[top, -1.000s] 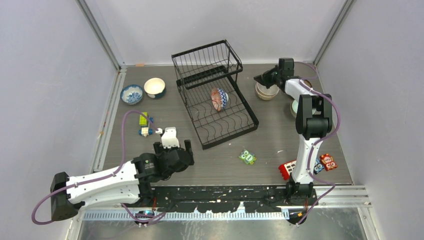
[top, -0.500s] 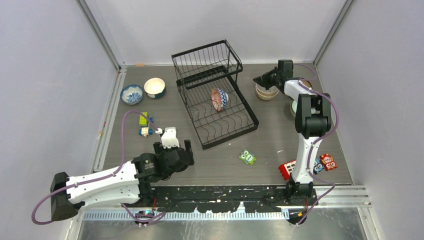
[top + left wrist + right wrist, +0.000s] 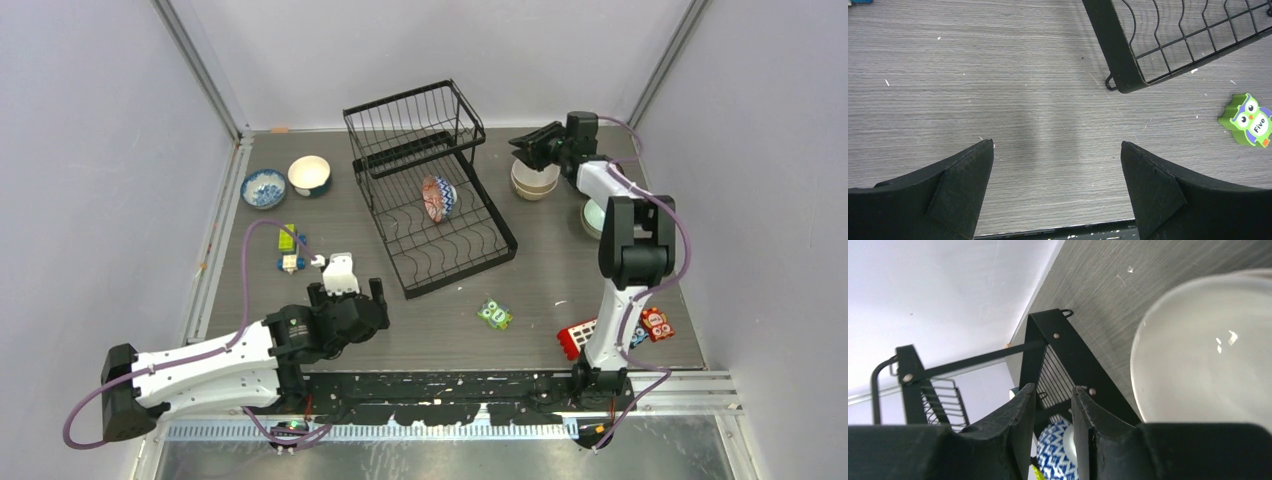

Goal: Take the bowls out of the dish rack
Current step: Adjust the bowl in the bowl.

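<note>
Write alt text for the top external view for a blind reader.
A black wire two-tier dish rack holds one reddish patterned ceramic bowl on edge in its lower tray. The right tool hovers over a cream round bowl beside the rack; two more bowls sit opposite.

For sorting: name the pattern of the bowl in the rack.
Round ceramic bowl: reddish with blue patterning; top view.

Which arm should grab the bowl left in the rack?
Right, probably. The right claw hangs empty just over the cream bowl beside the rack, near the patterned bowl standing in it. The left claw, open too, sits low off the rack's near corner.
</note>
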Available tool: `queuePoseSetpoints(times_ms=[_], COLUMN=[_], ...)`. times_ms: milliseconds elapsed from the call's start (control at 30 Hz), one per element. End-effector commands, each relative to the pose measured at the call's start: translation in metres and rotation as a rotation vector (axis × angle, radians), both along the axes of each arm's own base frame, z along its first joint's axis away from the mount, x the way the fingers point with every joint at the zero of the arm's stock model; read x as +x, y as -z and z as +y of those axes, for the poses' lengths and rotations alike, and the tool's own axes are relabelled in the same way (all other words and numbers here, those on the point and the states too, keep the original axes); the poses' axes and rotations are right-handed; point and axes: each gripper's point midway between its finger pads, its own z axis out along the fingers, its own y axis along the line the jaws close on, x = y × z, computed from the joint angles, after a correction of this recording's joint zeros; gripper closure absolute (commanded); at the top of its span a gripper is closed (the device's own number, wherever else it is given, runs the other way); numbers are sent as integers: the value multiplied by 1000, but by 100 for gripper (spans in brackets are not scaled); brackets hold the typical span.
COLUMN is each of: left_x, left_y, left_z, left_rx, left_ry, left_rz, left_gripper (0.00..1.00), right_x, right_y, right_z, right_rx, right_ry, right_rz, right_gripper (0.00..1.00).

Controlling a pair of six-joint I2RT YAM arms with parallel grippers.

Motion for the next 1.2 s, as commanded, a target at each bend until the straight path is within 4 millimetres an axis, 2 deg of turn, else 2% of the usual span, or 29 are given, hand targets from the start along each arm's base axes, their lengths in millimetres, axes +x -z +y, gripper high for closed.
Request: queuePoseSetpoints(times_ms=[0, 167, 233, 600, 933, 1167], left_x=[9, 6, 6, 4, 4, 4], left_y=[-22, -18, -19, -19, -18, -17], left_z=[-10, -12, -13, -11, -9, -9], left_rx=[-72, -90, -93, -101, -101, -98], left_ry=[-21, -13, -10, -14, -19, -18], left_rz=[-44, -30, -30, -25, -27, -24], left_gripper=[0, 0, 0, 0, 0, 0], right_x=[-18, -47, -55, -57, -61, -61], right_y=[-54, -25, -17, -5, 20, 20], right_z=[-29, -70, -79, -83, -85, -85], right_rx=[-14, 9, 16, 7, -4, -5], right_ry=[48, 157, 182, 186, 192, 185], right_rz=[-133, -85, -73, -45, 17, 19], right_gripper=[61, 60, 61, 63, 65, 66])
